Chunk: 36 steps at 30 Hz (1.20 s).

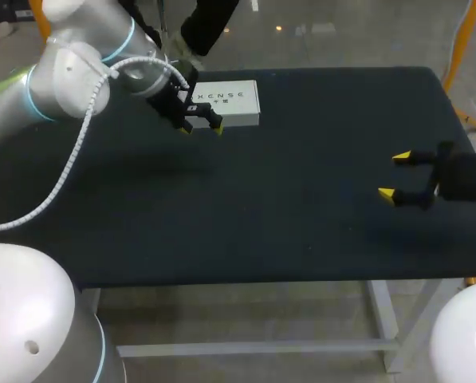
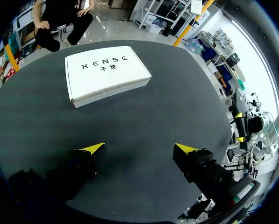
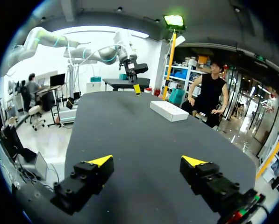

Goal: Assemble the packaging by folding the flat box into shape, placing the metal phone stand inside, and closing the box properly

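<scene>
A: Where is the flat white cardboard box [image 1: 226, 100], taken from the left claw [image 1: 202, 128]?

B: It lies on the dark bench [image 1: 261, 215], a little ahead of this claw's fingertips and somewhat to one side. The left wrist view shows bare bench between the tips and the box, so they do not touch it. The fingers are spread wide and hold nothing.

A: And the right claw [image 1: 394, 175]?

B: It is also spread and empty. It hangs over the bench, and the box is far ahead of it, well apart.

A: Which step is in hand?

B: The box looks already folded into shape, with its lid lying flat. The metal phone stand shows in no view. Perhaps it is inside, but this cannot be told. So the closing step seems finished, or nearly.

A: What does the next move call for?

B: Probably a check of the lid. If the front flap is not fully tucked, the left claw should come over that edge and press gently, because such a light box may slide on the bench. If the lid sits well, the claw needs only to draw clear without catching the edge.
</scene>
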Each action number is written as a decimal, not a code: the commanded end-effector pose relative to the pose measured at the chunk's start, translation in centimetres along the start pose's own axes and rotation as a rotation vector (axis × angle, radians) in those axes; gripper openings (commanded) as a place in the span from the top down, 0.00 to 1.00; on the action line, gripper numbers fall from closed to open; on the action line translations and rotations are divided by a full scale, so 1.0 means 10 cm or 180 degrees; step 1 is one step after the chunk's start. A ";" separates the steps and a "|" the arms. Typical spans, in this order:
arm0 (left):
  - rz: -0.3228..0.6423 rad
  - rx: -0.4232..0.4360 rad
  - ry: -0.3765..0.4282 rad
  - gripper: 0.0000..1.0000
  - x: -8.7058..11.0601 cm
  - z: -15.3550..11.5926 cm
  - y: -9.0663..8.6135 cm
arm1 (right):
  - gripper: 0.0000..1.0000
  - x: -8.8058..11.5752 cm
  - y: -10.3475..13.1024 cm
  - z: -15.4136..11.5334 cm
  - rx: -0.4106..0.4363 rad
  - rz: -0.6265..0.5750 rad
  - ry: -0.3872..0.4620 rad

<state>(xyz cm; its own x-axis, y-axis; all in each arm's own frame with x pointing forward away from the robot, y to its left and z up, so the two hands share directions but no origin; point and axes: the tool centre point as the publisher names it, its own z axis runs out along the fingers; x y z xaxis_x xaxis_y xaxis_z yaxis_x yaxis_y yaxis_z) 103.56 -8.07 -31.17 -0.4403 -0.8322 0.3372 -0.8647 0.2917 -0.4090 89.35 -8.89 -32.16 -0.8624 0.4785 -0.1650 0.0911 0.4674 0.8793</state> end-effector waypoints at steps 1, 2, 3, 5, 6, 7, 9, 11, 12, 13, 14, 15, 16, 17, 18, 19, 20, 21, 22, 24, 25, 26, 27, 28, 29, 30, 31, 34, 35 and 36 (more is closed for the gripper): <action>0.0055 0.1138 0.0001 0.00 0.05 -0.14 0.32 | 0.00 0.00 -0.02 -0.01 -0.0027 -0.0005 0.0002; 0.0076 0.1168 0.0019 0.00 0.05 -0.16 0.33 | 0.00 0.00 -0.02 -0.01 -0.0027 -0.0005 0.0002; 0.0089 0.1185 0.0021 0.00 0.06 -0.17 0.35 | 0.00 0.00 -0.02 -0.01 -0.0027 -0.0005 0.0002; 0.0128 0.1249 0.0052 0.00 0.06 -0.21 0.39 | 0.00 0.00 -0.02 -0.01 -0.0027 -0.0005 0.0002; 0.0145 0.1276 0.0055 0.00 0.06 -0.22 0.41 | 0.00 0.00 -0.02 -0.01 -0.0027 -0.0005 0.0002; 0.0164 0.1315 0.0054 0.00 0.07 -0.24 0.44 | 0.00 0.00 -0.02 -0.01 -0.0027 -0.0005 0.0002; 0.0206 0.1408 0.0062 0.00 0.08 -0.28 0.51 | 0.00 0.00 -0.02 -0.01 -0.0027 -0.0005 0.0002; 0.0256 0.1496 0.0066 0.00 0.10 -0.31 0.57 | 0.00 0.00 -0.02 -0.01 -0.0027 -0.0005 0.0002; 0.0278 0.1531 0.0057 0.00 0.11 -0.33 0.60 | 0.00 0.00 -0.02 -0.01 -0.0027 -0.0005 0.0002; 0.0307 0.1556 0.0057 0.00 0.11 -0.34 0.62 | 0.00 0.00 -0.02 -0.01 -0.0027 -0.0005 0.0002; 0.0324 0.1584 0.0075 0.00 0.11 -0.36 0.64 | 0.00 0.00 -0.02 -0.01 -0.0027 -0.0005 0.0002; 0.0344 0.1604 0.0083 0.00 0.11 -0.38 0.66 | 0.00 0.00 -0.02 -0.01 -0.0027 -0.0005 0.0002; 0.0368 0.1622 0.0096 0.00 0.11 -0.40 0.68 | 0.00 0.00 -0.02 -0.01 -0.0027 -0.0005 0.0002; 0.0380 0.1639 0.0104 0.00 0.10 -0.41 0.69 | 0.00 0.00 -0.02 -0.01 -0.0027 -0.0005 0.0002; 0.0404 0.1651 0.0120 0.00 0.10 -0.43 0.70 | 0.00 0.00 -0.02 -0.01 -0.0027 -0.0005 0.0002; 0.0413 0.1652 0.0131 0.00 0.09 -0.44 0.71 | 0.00 0.00 -0.02 -0.01 -0.0027 -0.0005 0.0002; 0.0426 0.1638 0.0161 0.00 0.09 -0.45 0.72 | 0.00 0.00 -0.02 -0.01 -0.0027 -0.0005 0.0002; 0.0443 0.1633 0.0201 0.00 0.08 -0.47 0.73 | 0.00 0.00 -0.02 -0.01 -0.0027 -0.0005 0.0002; 0.0457 0.1629 0.0221 0.00 0.08 -0.48 0.73 | 0.00 0.00 -0.02 -0.01 -0.0027 -0.0005 0.0002; 0.0493 0.1637 0.0257 0.00 0.08 -0.52 0.74 | 0.00 0.00 -0.02 -0.01 -0.0027 -0.0005 0.0002; 0.0518 0.1637 0.0287 0.00 0.08 -0.55 0.75 | 0.00 0.00 -0.02 -0.01 -0.0027 -0.0005 0.0002; 0.0520 0.1644 0.0280 0.00 0.08 -0.57 0.75 | 0.00 0.00 -0.02 -0.01 -0.0027 -0.0005 0.0002; 0.0545 0.1652 0.0288 0.00 0.07 -0.59 0.76 | 0.00 0.00 -0.02 -0.01 -0.0027 -0.0005 0.0002; 0.0576 0.1647 0.0322 0.00 0.06 -0.60 0.76 | 0.00 0.00 -0.02 -0.01 -0.0027 -0.0005 0.0002; 0.0586 0.1649 0.0323 0.00 0.06 -0.61 0.77 | 0.00 0.00 -0.02 -0.01 -0.0027 -0.0005 0.0002; 0.0600 0.1652 0.0316 0.00 0.06 -0.62 0.77 | 0.00 0.00 -0.02 -0.01 -0.0027 -0.0005 0.0002; 0.0637 0.1647 0.0335 0.00 0.05 -0.63 0.78 | 0.00 0.00 -0.02 -0.01 -0.0027 -0.0005 0.0002; 0.0691 0.1656 0.0340 0.00 0.04 -0.66 0.80 | 0.00 0.00 -0.02 -0.01 -0.0027 -0.0005 0.0002; 0.0720 0.1659 0.0342 0.00 0.04 -0.67 0.81 | 0.00 0.00 -0.02 -0.01 -0.0027 -0.0005 0.0002; 0.0744 0.1657 0.0341 0.00 0.04 -0.68 0.82 | 0.00 0.00 -0.02 -0.01 -0.0027 -0.0005 0.0002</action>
<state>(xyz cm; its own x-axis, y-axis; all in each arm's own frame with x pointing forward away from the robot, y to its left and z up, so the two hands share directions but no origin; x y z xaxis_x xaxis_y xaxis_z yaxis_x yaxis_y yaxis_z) 95.15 -3.23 -28.65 -0.6452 -0.7179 0.2614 -0.5285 0.1723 -0.8312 89.37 -8.90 -32.17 -0.8626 0.4784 -0.1647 0.0910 0.4671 0.8795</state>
